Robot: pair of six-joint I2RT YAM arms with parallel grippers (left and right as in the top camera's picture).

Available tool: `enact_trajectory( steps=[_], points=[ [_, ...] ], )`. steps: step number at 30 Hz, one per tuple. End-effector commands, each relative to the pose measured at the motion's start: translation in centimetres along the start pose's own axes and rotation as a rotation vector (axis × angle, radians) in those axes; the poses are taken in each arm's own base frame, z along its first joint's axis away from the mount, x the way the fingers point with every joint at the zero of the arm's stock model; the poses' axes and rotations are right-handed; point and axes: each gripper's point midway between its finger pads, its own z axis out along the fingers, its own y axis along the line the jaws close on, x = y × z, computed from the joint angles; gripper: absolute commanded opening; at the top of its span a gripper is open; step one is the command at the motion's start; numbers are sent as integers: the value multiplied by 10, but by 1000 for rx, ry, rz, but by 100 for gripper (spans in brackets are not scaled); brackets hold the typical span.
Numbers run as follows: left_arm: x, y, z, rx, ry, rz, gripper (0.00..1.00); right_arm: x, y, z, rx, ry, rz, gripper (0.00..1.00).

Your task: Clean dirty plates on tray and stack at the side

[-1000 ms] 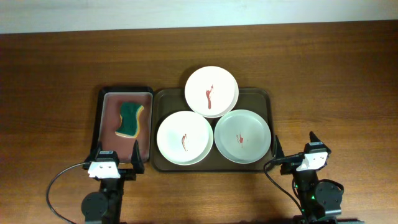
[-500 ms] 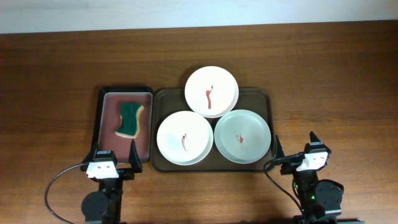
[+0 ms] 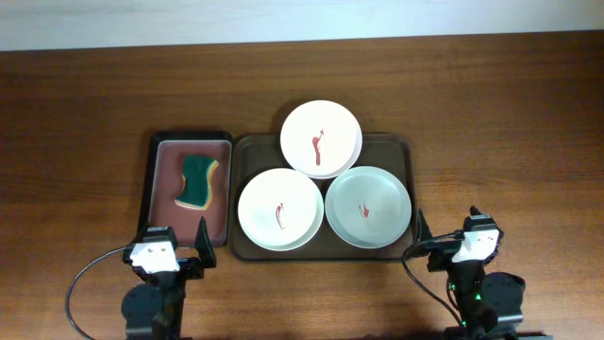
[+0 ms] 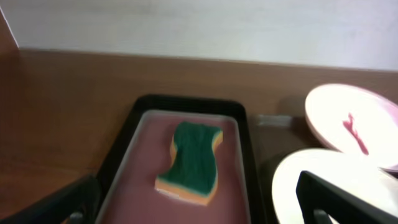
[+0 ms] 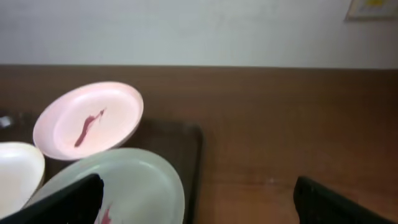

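Three dirty plates (image 3: pixel 321 139) sit on the tray (image 3: pixel 392 151).
I find the left end effector (image 3: pixel 173 229) and right end effector (image 3: pixel 446 217) both spread open, empty, at the near tabletop (image 3: pixel 85 113) edge.

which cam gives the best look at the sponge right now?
Left wrist. The sponge sits mid-frame, close enough to show its green top and yellow underlayer, lying inside the small tray. Overhead shows it whole but small, in the same tray. Right wrist does not show it at all.
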Motion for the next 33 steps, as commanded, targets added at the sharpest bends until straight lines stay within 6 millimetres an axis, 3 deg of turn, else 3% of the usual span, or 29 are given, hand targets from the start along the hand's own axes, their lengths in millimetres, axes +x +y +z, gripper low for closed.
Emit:
enact_trajectory(
  steps=[1, 4, 7, 11, 13, 15, 17, 19, 21, 22, 26, 28, 31, 32, 33],
  points=[
    [-23, -4, -3, 5, 76, -10, 99, -19, -1, -13, 8, 48, 99, 99],
    [-34, -5, 8, -9, 273, -8, 99, -30, 5, -21, -6, 182, 144, 99],
    [-45, -13, 30, 14, 514, -15, 99, -42, 17, -13, -61, 389, 164, 99],
    [-29, -20, 39, 35, 784, -34, 99, -28, 31, 6, -109, 751, 218, 99],
    [-19, -32, 39, 97, 829, -64, 99, -18, 49, 14, -201, 858, 274, 99],
    [-31, -34, 53, 111, 761, -63, 99, -3, 74, 20, -334, 958, 362, 99],
    [-48, -35, 73, 120, 660, -56, 100, 11, 75, 25, -332, 1019, 381, 99],
    [-46, -35, 91, 121, 645, -55, 100, 18, 72, 27, -315, 1044, 380, 99],
    [-11, -28, 114, 80, 736, -49, 97, 19, 70, 27, -302, 1049, 374, 99],
    [17, -26, 127, 73, 809, -53, 92, 19, 71, 26, -305, 1049, 377, 99],
    [73, -21, 152, 55, 917, -55, 78, 19, 71, 26, -305, 1052, 378, 99],
    [97, -8, 158, -8, 965, -27, 75, 19, 71, 26, -305, 1051, 377, 99],
    [107, 4, 159, -73, 983, 6, 67, 19, 71, 26, -305, 1052, 377, 99],
    [107, 4, 157, -73, 989, 6, 52, 19, 71, 26, -305, 1052, 377, 99],
    [108, 4, 156, -73, 995, 6, 50, 19, 71, 26, -305, 1052, 377, 99]
  ],
)
